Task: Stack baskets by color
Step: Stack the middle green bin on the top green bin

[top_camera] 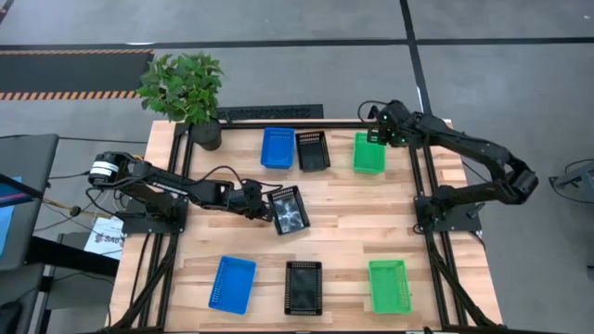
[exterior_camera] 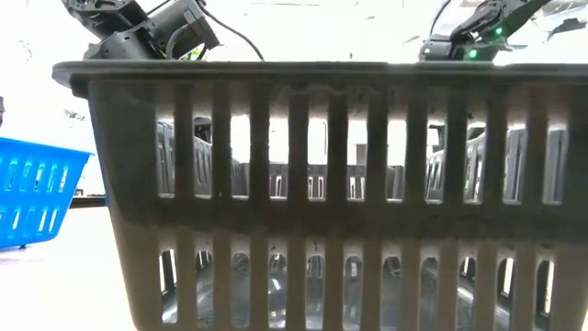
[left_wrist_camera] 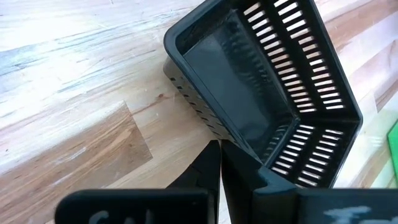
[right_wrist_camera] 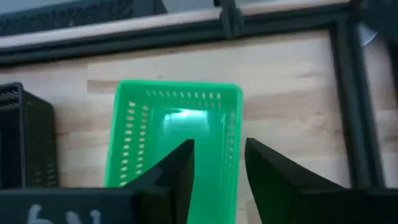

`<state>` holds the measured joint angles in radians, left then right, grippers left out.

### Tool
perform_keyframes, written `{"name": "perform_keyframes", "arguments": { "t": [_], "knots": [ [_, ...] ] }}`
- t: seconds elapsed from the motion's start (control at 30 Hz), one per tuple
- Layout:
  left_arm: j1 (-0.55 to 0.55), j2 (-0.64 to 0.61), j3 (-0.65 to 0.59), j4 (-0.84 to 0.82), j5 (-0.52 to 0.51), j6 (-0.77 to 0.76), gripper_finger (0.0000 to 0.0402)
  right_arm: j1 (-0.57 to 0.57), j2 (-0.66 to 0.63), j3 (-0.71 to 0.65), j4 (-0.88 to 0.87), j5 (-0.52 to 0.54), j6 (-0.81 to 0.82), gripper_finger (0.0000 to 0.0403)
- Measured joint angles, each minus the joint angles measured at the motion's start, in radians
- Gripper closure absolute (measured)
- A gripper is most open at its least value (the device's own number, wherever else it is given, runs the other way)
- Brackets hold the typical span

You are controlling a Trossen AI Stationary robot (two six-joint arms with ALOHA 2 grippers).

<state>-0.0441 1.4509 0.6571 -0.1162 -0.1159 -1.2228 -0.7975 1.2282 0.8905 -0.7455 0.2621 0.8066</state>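
My left gripper (top_camera: 268,206) is shut on a black basket (top_camera: 289,210) that sits askew over the table's middle, its open top tipped toward the wrist camera. At the far right my right gripper (right_wrist_camera: 217,155) stands open just above a green basket (right_wrist_camera: 174,137) that rests on the wood. One finger is over the basket's inside and the other is outside its long wall. A blue basket (top_camera: 277,147) and a black basket (top_camera: 313,150) stand beside the green one in the far row. Another blue (top_camera: 232,284), black (top_camera: 303,288) and green basket (top_camera: 388,285) lie in the near row. My left gripper pinches the black basket's long wall at its rim (left_wrist_camera: 225,144), near the middle, with one finger outside (left_wrist_camera: 200,174) and one inside (left_wrist_camera: 249,180). The fingers slant down from the table's left side. The basket is tilted; whether its bottom touches the wood I cannot tell.
A potted plant (top_camera: 186,88) stands at the far left corner. Dark frame rails (top_camera: 278,113) run along the far edge and both sides. In the low view the near black basket (exterior_camera: 322,184) fills the picture, with the blue one (exterior_camera: 37,188) to its left.
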Motion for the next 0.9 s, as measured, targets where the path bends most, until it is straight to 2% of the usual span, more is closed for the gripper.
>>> {"name": "perform_keyframes", "arguments": {
  "t": [0.2, 0.67, 0.9],
  "knots": [
    [0.002, 0.0, 0.0, -0.002, 0.005, 0.0, 0.0401, 0.049, 0.023, 0.004, -0.154, 0.109, 0.038, 0.0239],
    [0.015, 0.0, 0.0, -0.006, 0.043, 0.035, 0.0401, 0.111, 0.244, 0.004, -0.199, 0.109, 0.109, 0.0257],
    [0.015, 0.0, 0.0, -0.01, 0.051, 0.053, 0.0401, 0.111, 0.261, 0.014, -0.141, 0.099, 0.079, 0.0256]
  ]
}}
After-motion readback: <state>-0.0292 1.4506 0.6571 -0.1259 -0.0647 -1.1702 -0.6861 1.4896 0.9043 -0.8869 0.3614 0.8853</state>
